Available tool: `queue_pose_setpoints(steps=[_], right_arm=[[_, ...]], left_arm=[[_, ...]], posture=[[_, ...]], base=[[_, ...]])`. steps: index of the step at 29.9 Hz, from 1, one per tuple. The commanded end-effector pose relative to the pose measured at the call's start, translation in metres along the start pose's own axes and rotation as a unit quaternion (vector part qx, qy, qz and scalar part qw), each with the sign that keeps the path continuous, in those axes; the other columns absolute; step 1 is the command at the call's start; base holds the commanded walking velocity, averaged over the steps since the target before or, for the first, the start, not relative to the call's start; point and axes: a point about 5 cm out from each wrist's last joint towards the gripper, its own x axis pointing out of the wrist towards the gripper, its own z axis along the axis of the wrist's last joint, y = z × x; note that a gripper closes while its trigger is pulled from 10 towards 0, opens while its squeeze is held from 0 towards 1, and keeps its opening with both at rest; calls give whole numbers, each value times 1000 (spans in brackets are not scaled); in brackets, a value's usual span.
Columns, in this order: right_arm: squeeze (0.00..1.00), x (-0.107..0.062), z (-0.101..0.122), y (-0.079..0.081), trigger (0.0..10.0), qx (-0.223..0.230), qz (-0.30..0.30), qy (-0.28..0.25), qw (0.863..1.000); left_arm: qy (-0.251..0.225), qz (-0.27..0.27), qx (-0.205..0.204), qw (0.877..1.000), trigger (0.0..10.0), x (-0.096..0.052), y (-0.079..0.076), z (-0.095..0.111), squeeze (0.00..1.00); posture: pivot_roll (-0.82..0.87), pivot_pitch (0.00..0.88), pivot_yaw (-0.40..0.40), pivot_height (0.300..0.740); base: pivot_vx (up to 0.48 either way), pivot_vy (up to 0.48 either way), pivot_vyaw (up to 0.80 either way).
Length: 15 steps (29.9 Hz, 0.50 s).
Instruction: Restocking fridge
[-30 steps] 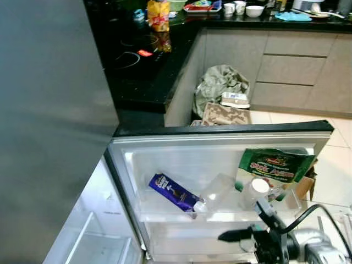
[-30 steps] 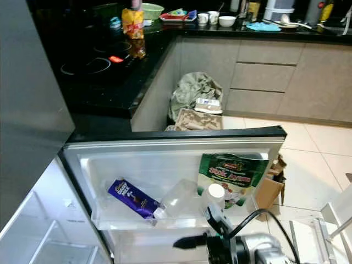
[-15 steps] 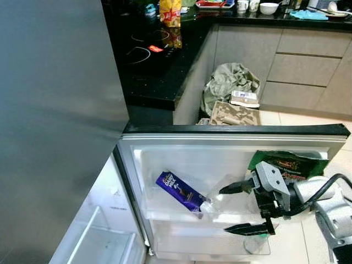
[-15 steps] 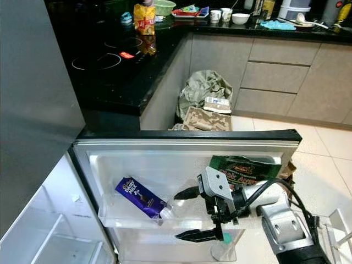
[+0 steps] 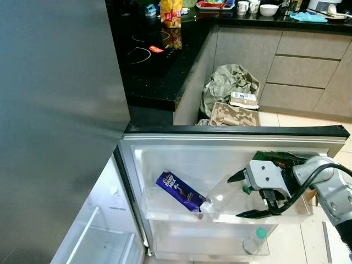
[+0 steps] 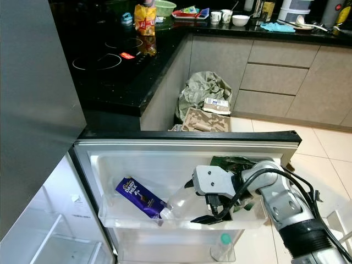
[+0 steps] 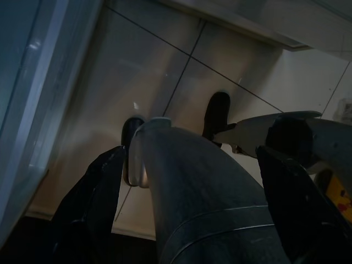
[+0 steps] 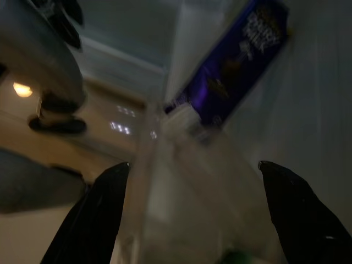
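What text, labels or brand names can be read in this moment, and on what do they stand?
"Dairy Milk" in white on the purple chocolate bar lying in the fridge door shelf; small, partly legible.
Green packet behind the right gripper: print hidden and unreadable.
Yellow snack bag on the black counter: red print too small to read.
White box on the floor: label too blurred.

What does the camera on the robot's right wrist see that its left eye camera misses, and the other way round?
Wrist view: a close-up from between the right claw's open fingers, which straddle the clear bottle. Left eye view: the black counter, a green packet and a small bottle on the lower shelf. Both: the purple chocolate bar beside the clear bottle.
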Motion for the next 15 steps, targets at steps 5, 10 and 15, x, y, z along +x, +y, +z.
queue_pose_setpoints(steps=[5, 10, 15], right_arm=[[1000, 1, -8, -15, 10000, -41, -19, 63, 997], [1000, 5, -6, -19, 10000, -66, -14, 64, 996], [1000, 12, -7, -24, 10000, -110, -16, 85, 990]], left_arm=[[12, 0, -7, 1000, 10000, 0, -3, -10, 0], [16, 0, -9, 1000, 10000, -1, -3, -13, 0], [17, 0, -9, 1000, 10000, -1, -3, -14, 0]], posture=[[-147, 29, -19, 740], [-151, 34, -19, 740], [-149, 36, -22, 740]], base=[[0, 0, 0], [0, 0, 0], [0, 0, 0]])
